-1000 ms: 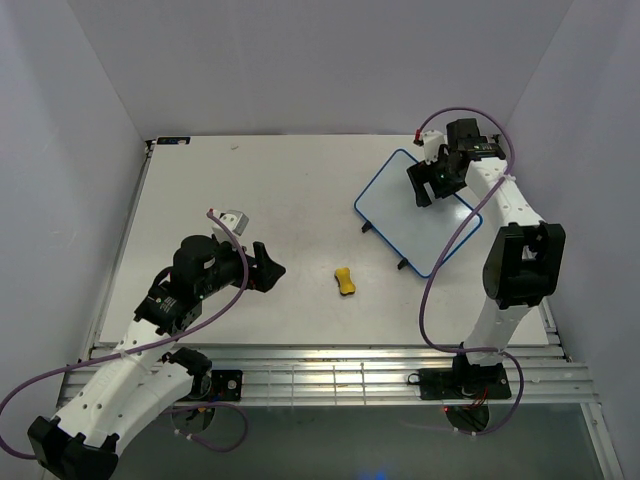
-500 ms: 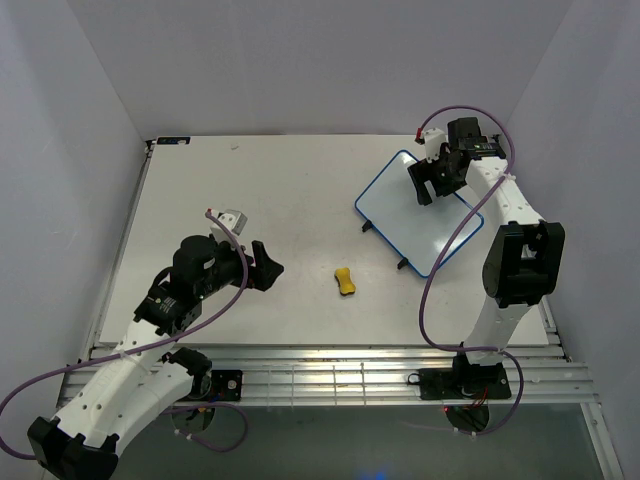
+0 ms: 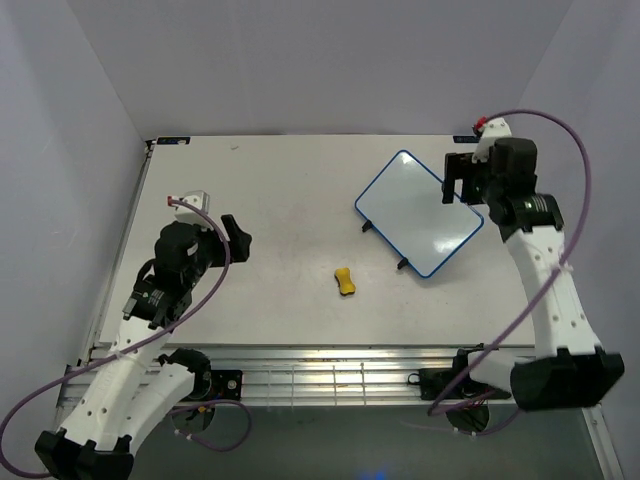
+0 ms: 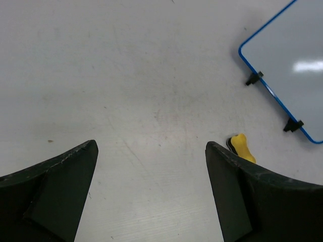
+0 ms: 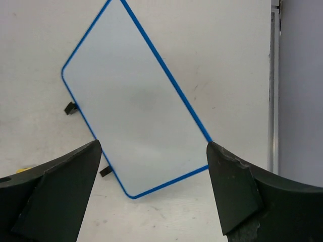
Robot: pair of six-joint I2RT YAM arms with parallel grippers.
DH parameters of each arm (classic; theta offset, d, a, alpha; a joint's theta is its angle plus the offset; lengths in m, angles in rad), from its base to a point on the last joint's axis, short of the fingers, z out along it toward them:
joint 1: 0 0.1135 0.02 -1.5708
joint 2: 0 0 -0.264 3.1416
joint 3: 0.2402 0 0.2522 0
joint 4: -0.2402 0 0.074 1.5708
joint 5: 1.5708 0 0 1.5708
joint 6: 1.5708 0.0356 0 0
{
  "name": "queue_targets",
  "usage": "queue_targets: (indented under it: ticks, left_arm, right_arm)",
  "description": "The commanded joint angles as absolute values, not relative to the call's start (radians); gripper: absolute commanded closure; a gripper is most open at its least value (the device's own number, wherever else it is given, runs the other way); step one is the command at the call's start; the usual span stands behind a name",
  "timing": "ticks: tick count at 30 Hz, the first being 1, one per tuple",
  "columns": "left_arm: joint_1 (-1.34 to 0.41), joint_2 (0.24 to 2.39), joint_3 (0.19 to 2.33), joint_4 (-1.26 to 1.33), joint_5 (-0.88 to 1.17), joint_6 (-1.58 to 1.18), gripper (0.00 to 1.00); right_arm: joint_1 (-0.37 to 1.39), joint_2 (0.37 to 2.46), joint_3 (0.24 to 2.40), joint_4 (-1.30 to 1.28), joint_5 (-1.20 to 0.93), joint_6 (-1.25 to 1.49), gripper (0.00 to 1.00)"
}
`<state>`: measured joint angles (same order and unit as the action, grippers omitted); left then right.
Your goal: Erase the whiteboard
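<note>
The flat white rectangular whiteboard with a thin blue rim lies on the pale table, just below and ahead of the right gripper — its black fingers are spread wide and hold nothing. The left gripper is also spread and empty; the small yellow peanut-shaped eraser lies ahead of it, toward its right finger — well apart
</note>
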<state>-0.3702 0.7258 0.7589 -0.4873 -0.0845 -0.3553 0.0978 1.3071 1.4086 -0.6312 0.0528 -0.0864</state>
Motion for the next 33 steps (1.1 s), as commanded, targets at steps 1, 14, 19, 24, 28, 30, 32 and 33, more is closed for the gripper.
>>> queue_targets:
  ticks: [1, 14, 19, 24, 28, 30, 32, 33]
  left_arm:
    - [-0.304, 0.739, 0.848, -0.460, -0.094, -0.333, 0.02]
    - [-0.304, 0.666, 1.180, -0.739, -0.233, -0.229, 0.02]
    - [-0.304, 0.571, 1.209, -0.862, -0.268, -0.225, 0.02]
    - [-0.304, 0.474, 1.181, -0.899, -0.230, -0.239, 0.02]
    - [-0.304, 0.420, 1.138, -0.902, -0.230, -0.241, 0.02]
    - [-0.305, 0.410, 1.128, -0.900, -0.229, -0.241, 0.02]
    - [-0.304, 0.411, 1.127, -0.900, -0.230, -0.241, 0.02]
    - [-0.304, 0.417, 1.132, -0.900, -0.230, -0.241, 0.02]
  right_arm:
    - [0.098, 1.081, 1.219, -0.558, 0.045, 0.069, 0.10]
    - [0.098, 0.555, 1.032, -0.823, 0.147, 0.081, 0.10]
    - [0.097, 0.457, 1.046, -0.876, 0.092, 0.075, 0.10]
    - [0.097, 0.411, 1.042, -0.902, 0.060, 0.098, 0.10]
    - [0.097, 0.365, 1.043, -0.916, 0.069, 0.103, 0.10]
    - [0.097, 0.365, 1.055, -0.919, 0.068, 0.101, 0.10]
    - [0.098, 0.377, 1.060, -0.920, 0.054, 0.100, 0.10]
    - [0.097, 0.380, 1.057, -0.917, 0.051, 0.094, 0.10]
